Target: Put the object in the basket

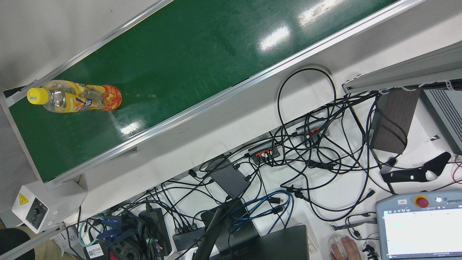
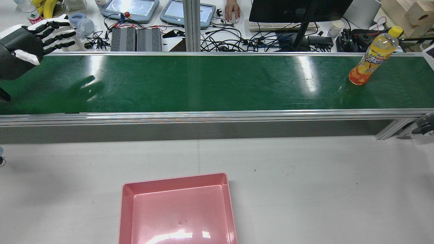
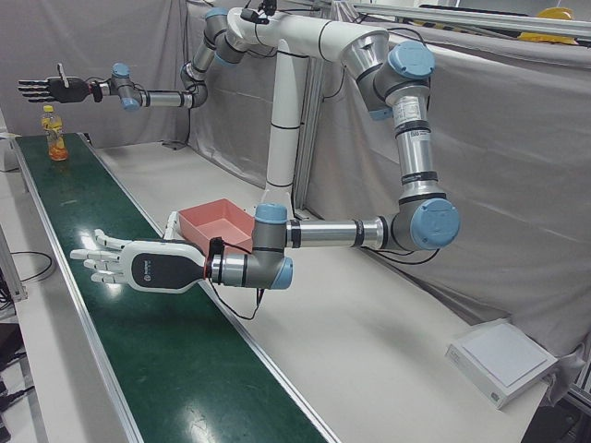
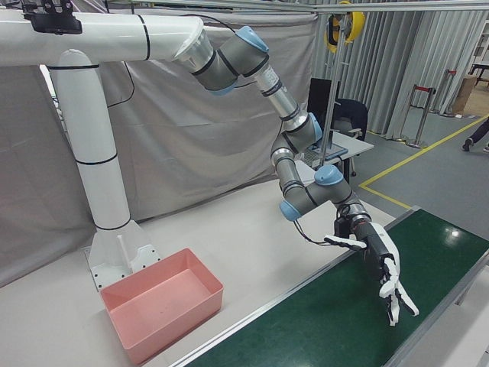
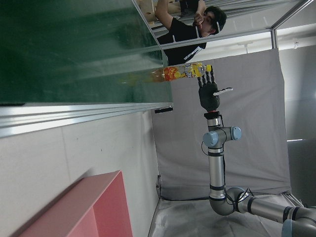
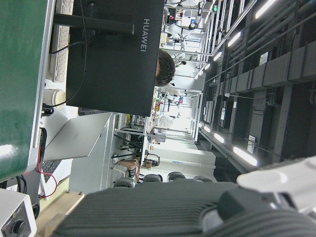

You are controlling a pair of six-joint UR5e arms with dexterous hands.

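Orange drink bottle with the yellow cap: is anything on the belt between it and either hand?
Nothing visible: the orange drink bottle stands upright on bare green conveyor belt; the right hand hovers open beside it, past the belt's end, the left hand is open far along.

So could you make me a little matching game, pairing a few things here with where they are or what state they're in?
Things:
1. yellow-capped orange drink bottle
2. pink plastic basket
3. left robot hand
4. right robot hand

Places or states:
A. on the white table, holding nothing
B. open, just past the belt's end near the bottle
C. upright on the green conveyor belt
D. open, at the belt's far end from the bottle

Pairs: 1-C, 2-A, 3-D, 4-B
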